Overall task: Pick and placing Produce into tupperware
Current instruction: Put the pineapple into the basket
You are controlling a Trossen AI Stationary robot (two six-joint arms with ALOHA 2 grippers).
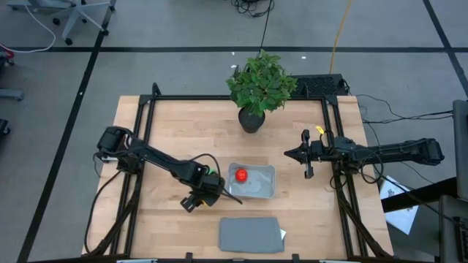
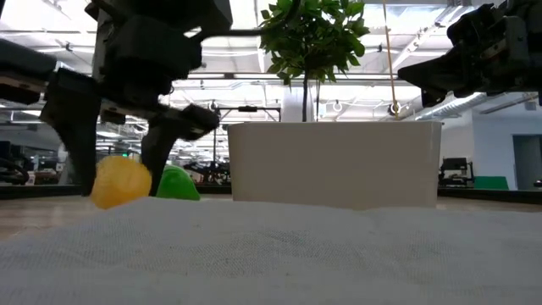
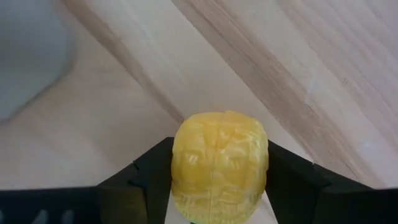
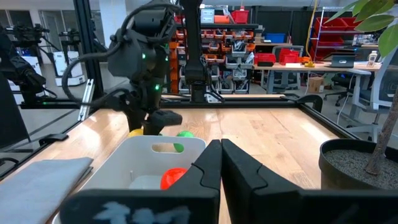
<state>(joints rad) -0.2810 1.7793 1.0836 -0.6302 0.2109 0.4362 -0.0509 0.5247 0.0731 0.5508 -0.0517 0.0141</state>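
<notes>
My left gripper (image 1: 193, 200) stands just left of the translucent tupperware (image 1: 253, 183), shut on the yellow piece (image 3: 219, 165), which also shows in the low view (image 2: 120, 182). The round red piece (image 1: 240, 174) lies inside the tupperware. The round green piece (image 2: 176, 184) rests on the table beside the yellow one, outside the tupperware; it also shows in the right wrist view (image 4: 184, 134). My right gripper (image 1: 292, 154) hangs shut and empty to the right of the tupperware. My left gripper pinches the yellow piece by its two opposite sides (image 3: 180, 168) between its two fingers (image 3: 149, 171). The fingers come from above, pointing down (image 2: 76, 144). The piece sits low at the table top; whether it is lifted clear I cannot tell.
A leafy potted plant (image 1: 256, 91) stands at the table's far side behind the tupperware. A flat opaque grey rectangle (image 1: 251, 234) lies near the front edge. Black frame rails run along the table's left (image 1: 139, 146) and right (image 1: 340, 183) sides.
</notes>
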